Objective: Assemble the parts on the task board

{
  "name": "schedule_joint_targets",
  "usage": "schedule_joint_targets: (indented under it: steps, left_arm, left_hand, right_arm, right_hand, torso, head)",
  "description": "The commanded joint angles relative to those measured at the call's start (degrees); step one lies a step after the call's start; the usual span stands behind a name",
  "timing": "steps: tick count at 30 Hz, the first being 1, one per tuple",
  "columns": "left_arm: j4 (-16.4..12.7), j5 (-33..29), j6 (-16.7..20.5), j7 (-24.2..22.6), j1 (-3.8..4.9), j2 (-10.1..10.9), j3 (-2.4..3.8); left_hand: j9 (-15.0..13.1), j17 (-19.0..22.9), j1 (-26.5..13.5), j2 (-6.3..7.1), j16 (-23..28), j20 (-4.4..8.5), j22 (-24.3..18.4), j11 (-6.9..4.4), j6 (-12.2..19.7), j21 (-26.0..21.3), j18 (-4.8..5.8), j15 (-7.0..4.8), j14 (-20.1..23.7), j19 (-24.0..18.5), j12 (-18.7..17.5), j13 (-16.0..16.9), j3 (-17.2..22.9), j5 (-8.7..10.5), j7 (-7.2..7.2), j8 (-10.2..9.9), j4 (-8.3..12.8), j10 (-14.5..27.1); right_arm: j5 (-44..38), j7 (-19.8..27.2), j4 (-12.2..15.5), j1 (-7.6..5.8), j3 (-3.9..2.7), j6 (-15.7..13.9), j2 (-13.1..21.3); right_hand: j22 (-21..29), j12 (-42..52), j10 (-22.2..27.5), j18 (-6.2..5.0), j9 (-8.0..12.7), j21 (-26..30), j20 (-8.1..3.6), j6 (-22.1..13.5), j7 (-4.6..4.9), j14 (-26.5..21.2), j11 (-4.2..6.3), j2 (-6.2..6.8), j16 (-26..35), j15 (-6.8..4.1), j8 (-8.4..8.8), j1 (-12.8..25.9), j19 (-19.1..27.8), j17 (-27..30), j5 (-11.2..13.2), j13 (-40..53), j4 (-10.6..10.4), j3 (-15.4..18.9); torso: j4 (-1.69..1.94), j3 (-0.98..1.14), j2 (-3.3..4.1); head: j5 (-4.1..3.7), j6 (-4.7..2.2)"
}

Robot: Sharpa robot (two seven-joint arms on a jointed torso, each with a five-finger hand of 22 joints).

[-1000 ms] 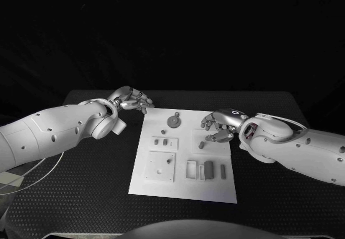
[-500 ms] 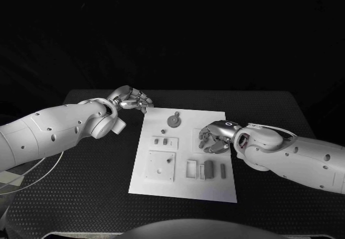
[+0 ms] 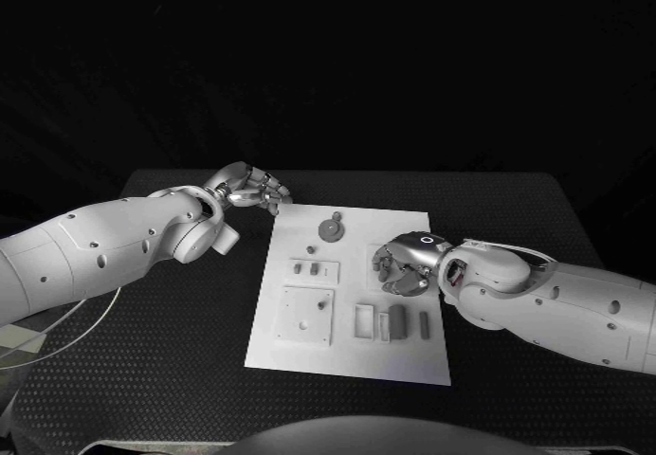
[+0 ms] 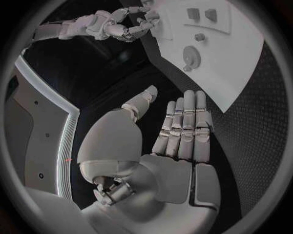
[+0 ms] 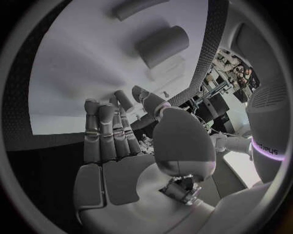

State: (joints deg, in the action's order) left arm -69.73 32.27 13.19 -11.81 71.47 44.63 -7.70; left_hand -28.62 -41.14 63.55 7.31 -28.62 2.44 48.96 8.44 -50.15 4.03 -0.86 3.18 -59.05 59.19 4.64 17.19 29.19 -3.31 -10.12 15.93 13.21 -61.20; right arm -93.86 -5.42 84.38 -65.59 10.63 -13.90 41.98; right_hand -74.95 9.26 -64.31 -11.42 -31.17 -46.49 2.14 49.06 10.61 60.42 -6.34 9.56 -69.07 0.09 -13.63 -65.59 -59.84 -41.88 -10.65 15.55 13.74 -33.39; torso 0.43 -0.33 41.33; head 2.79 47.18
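White task board (image 3: pixel 410 355) is laid on the black surface (image 3: pixel 164 360), lengthwise from the far edge toward the near edge, at about the middle. Grey parts are spread over the board: a round disc (image 3: pixel 330 227) near its far edge, a small peg (image 3: pixel 310 251) just nearer than the disc, a pair of small blocks (image 3: pixel 310 270) at mid-board, a square plate (image 3: pixel 305 315) toward the near left corner of the board, and a row of upright bars (image 3: pixel 396 321) toward its near right side.

The left hand (image 3: pixel 250 188) is held just off the far left corner of the board, above the surface. In the left wrist view its fingers (image 4: pixel 183 124) are seen straight and side by side, the thumb set apart, and nothing is held in the palm. The disc (image 4: pixel 191 57) and the pair of blocks (image 4: pixel 202 14) are seen on the board beyond those fingers.

The right hand (image 3: pixel 405 262) is placed over the right half of the board, between the disc and the row of bars, its fingers curled downward toward the board. In the right wrist view the fingers (image 5: pixel 105 129) are bent forward over the white board (image 5: pixel 79 68), with a dark block (image 5: pixel 162 45) lying beyond them. Whether a part is pinched under the fingertips cannot be told, since they are hidden by the back of the hand; the right hand may be touching the board.
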Motion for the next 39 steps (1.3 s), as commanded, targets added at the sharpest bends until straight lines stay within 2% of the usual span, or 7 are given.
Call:
schedule_joint_targets:
  steps: [1,20,23,25,26,28,39]
  left_arm:
    - [0.0,0.0,-1.0,-0.6,0.03,-0.1,0.03]
    - [0.0,-0.1,-1.3,-0.5,0.03,0.0,0.02]
    - [0.0,-0.1,-1.2,-0.5,0.03,0.1,0.02]
    - [0.1,-0.1,-1.3,-0.5,0.03,0.1,0.02]
    - [0.1,-0.1,-1.3,-0.5,0.03,0.1,0.02]
    - [0.1,-0.1,-1.3,-0.5,0.03,0.1,0.02]
    - [0.1,-0.1,-1.4,-0.4,0.03,0.1,0.02]
  left_hand:
    - [0.1,-0.1,0.2,-0.14,0.1,-0.08,-0.1,0.28,0.3,0.0,-0.02,0.11,-0.3,0.1,0.0,-0.1,-0.2,-0.28,-0.01,0.3,0.0,-0.2]
    - [0.1,-0.3,0.0,-0.27,0.3,-0.07,-0.1,0.29,0.3,0.0,-0.03,0.09,-0.4,0.1,-0.1,-0.1,-0.3,-0.28,-0.03,0.3,-0.2,-0.1]
    - [0.1,-0.3,0.0,-0.26,0.3,-0.06,-0.1,0.3,0.4,0.0,-0.03,0.09,-0.4,0.1,-0.1,-0.1,-0.3,-0.27,-0.03,0.2,-0.2,-0.1]
    - [0.2,-0.4,0.0,-0.23,0.3,-0.06,-0.1,0.31,0.4,0.0,-0.04,0.09,-0.4,0.1,-0.1,-0.1,-0.3,-0.27,-0.06,0.2,-0.2,-0.1]
    - [0.2,-0.4,0.0,-0.22,0.3,-0.06,-0.1,0.31,0.5,0.0,-0.04,0.09,-0.4,0.1,-0.1,-0.1,-0.3,-0.27,-0.07,0.2,-0.2,-0.1]
    - [0.2,-0.4,0.0,-0.23,0.3,-0.06,-0.1,0.31,0.5,0.0,-0.04,0.09,-0.4,0.1,-0.1,-0.1,-0.3,-0.27,-0.07,0.2,-0.2,-0.1]
    - [0.2,-0.5,-0.1,-0.2,0.4,-0.05,-0.1,0.32,0.6,0.0,-0.05,0.09,-0.4,0.1,-0.1,-0.1,-0.3,-0.27,-0.12,0.1,-0.2,0.0]
  right_arm:
    - [-2.0,-0.5,0.2,0.14,0.03,-1.4,-0.1]
    - [-3.0,-1.0,0.5,0.19,0.03,-4.1,-0.3]
    - [-3.2,-1.1,0.5,0.19,0.02,-4.1,-0.3]
    - [-3.4,-1.2,0.5,0.19,0.02,-4.0,-0.3]
    - [-3.6,-1.3,0.5,0.19,0.02,-3.9,-0.3]
    - [-3.8,-1.5,0.4,0.19,0.02,-3.9,-0.2]
    - [-4.6,-2.2,0.4,0.19,0.01,-3.8,0.3]
  right_hand:
    - [-1.0,0.7,-1.2,-3.58,0.1,-0.3,-0.21,1.1,-0.47,0.5,0.49,-1.06,-0.2,-0.56,-0.6,-0.1,-0.7,0.3,0.3,0.4,0.7,-0.1]
    - [-0.9,2.0,-4.4,-3.58,0.1,-0.6,-0.84,5.1,-2.08,2.3,1.84,-6.02,-0.1,-1.89,-2.41,0.4,-2.1,1.3,0.2,1.3,1.9,-0.7]
    - [-1.0,2.6,-5.3,-3.58,-0.1,-0.7,-0.98,6.3,-2.58,2.6,2.25,-8.0,-0.2,-2.3,-3.05,0.5,-2.4,1.4,0.2,1.9,2.3,-0.9]
    - [-1.0,2.8,-5.6,-3.58,-0.4,-0.8,-1.09,6.9,-2.83,2.8,2.46,-10.13,-0.1,-2.51,-3.39,0.5,-2.5,1.5,0.2,2.3,2.7,-1.3]
    - [-0.9,2.8,-5.7,-3.56,-0.4,-0.7,-1.06,7.0,-2.82,2.8,2.43,-9.73,-0.1,-2.55,-3.4,0.0,-2.4,1.6,0.0,2.4,2.2,-2.7]
    - [-1.0,2.8,-5.8,-3.58,-0.5,-0.8,-1.0,7.3,-2.96,3.1,2.55,-7.46,-0.1,-2.57,-3.36,-0.8,-2.9,1.7,0.1,2.9,-0.7,-9.0]
    - [-1.1,3.3,-6.6,-3.58,-1.0,-1.3,-1.33,8.1,-3.31,3.6,2.9,-7.45,-0.4,-2.9,-3.82,-0.4,-3.4,1.7,0.2,3.6,-0.4,-9.9]
  torso:
    - [-0.09,0.02,0.01]
    - [-0.02,0.03,0.0]
    - [0.0,0.03,0.01]
    - [-0.01,0.03,0.0]
    - [-0.02,0.02,0.0]
    - [-0.02,0.01,-0.01]
    - [-0.01,0.01,-0.02]
  head:
    - [0.01,-0.18]
    - [-0.12,-0.14]
    - [-0.12,-0.11]
    - [-0.13,-0.11]
    - [-0.14,-0.12]
    - [-0.14,-0.1]
    - [-0.13,0.02]
